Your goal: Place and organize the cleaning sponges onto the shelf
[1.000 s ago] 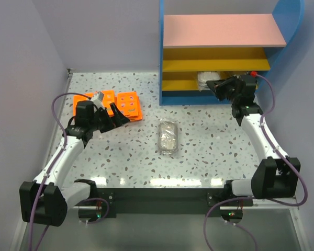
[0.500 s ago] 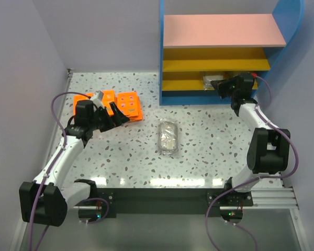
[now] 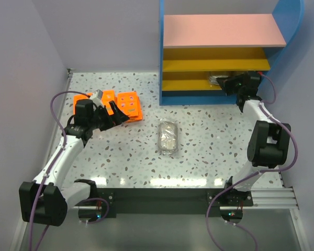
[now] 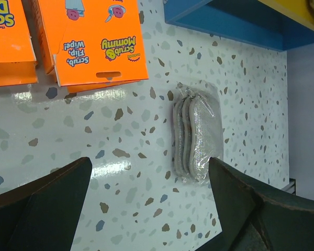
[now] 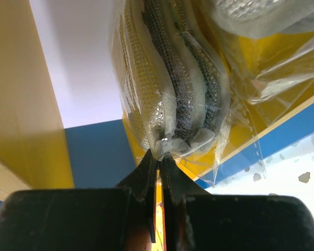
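**A:** Where is the right gripper (image 3: 223,83)?

**B:** Far right, reaching into the compartment over the lower yellow board of the shelf (image 3: 222,30). In the wrist view its jaws are pinched tight on the sealed edge of a wrapped grey pad (image 5: 167,78). The pad lies over the yellow board (image 5: 21,104), inside the blue front lip.

**A:** Anything else in there?

**B:** Another wrapped pad (image 5: 251,13) lies just beyond the held one. The clear wraps seem to touch, though the plastic is too crumpled to be sure.

**A:** And the left gripper (image 3: 113,117)?

**B:** Its jaws stand spread wide with nothing between them. It hangs over the table (image 3: 214,151) at the near right edge of the orange packs (image 3: 130,105).

**A:** Where are those packs?

**B:** They lie flat in a cluster on the far left of the table, well apart from the shelf. Some sit stacked, and I cannot count how many.

**A:** Any sponges in the middle?

**B:** A third wrapped pad (image 3: 167,136) lies mid-table, its long side running near to far. From the left wrist it shows between the two dark fingers (image 4: 42,201), apart from the nearest orange pack (image 4: 99,42).
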{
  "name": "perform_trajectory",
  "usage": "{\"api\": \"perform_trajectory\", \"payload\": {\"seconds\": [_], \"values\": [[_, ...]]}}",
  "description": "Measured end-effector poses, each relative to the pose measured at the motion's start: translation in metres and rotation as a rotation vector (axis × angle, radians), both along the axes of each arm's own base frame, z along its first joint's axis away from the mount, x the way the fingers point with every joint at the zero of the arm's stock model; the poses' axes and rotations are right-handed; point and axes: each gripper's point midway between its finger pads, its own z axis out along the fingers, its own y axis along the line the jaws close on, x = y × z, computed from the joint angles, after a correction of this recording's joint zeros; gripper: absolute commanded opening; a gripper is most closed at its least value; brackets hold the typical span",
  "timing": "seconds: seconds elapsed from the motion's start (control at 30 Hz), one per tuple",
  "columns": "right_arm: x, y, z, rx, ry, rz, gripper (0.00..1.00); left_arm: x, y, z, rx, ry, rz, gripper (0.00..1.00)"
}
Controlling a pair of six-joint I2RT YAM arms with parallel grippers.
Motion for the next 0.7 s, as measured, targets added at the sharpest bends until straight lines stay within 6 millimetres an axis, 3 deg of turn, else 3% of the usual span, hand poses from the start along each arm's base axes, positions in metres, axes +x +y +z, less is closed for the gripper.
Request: {"api": "perform_trajectory", "payload": {"seconds": [0.5,0.53,0.7], "values": [[-0.012,0.016,-0.003,0.043,0.004,0.069,0.0,0.001,-0.001,0.003,-0.015,-0.005,0.009,0.98],[-0.013,0.018,-0.003,0.043,0.004,0.074,0.02,0.0,-0.001,0.004,-0.016,-0.006,0.01,0.98],[-0.013,0.027,-0.001,0.058,0.004,0.088,0.41,-0.001,-0.001,0.005,-0.022,-0.007,0.012,0.98]]}}
